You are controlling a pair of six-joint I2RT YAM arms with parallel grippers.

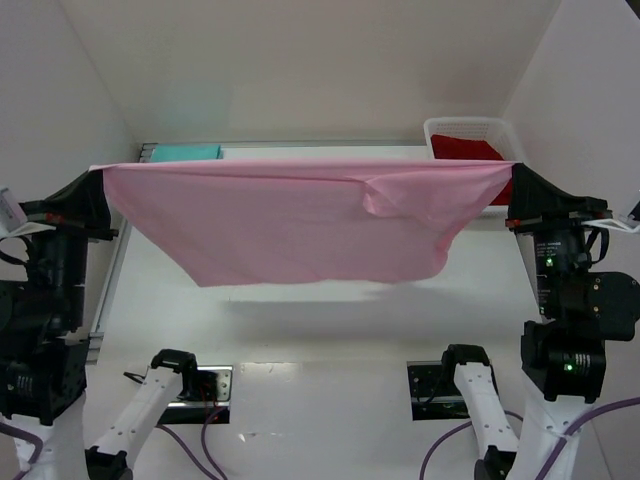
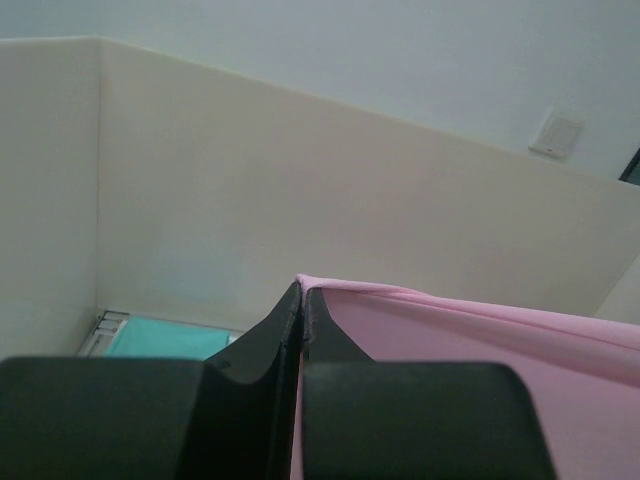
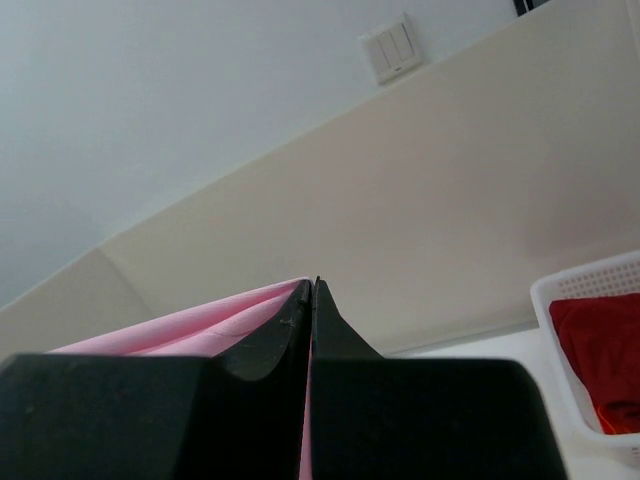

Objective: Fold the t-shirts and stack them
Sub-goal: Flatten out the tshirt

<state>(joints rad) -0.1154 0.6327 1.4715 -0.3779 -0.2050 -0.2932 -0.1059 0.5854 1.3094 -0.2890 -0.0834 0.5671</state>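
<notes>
**Pink tee strung up between both arms: handling notes**

The left gripper [image 1: 103,171] is clamped tight on one top corner of the light pink cloth t-shirt [image 1: 300,225]. In its wrist view the fingers [image 2: 285,320] are pressed together with a sliver of pink edge coming out at the tips. Same story for the right gripper [image 1: 515,166], which is pinched closed on the opposite corner.

The shirt hangs in the air like a banner. It spans nearly from the left edge of the white table [image 1: 320,335] to the right edge, over the far half, and its bottom edge is off the surface.

My read is that it's light, floppy and zero stiffness. The top edge is pulled fairly straight, but the body sags and there's a bunched lump right of centre, probably a sleeve. Corner pinches are the right hold, but a thin bite like that could slip if the arms pull apart any harder. Lowering it flat will want even tension or that lump turns into a crease.

A teal cloth shirt [image 1: 185,152] lies flat at the far left corner and looks folded already. A white plastic mesh basket [image 1: 470,123] with a red cloth shirt [image 1: 465,148] inside sits at the far right corner. Both are behind the hanging shirt. The basket rim is well below the right gripper, so that's the thing to watch when lowering.
</notes>
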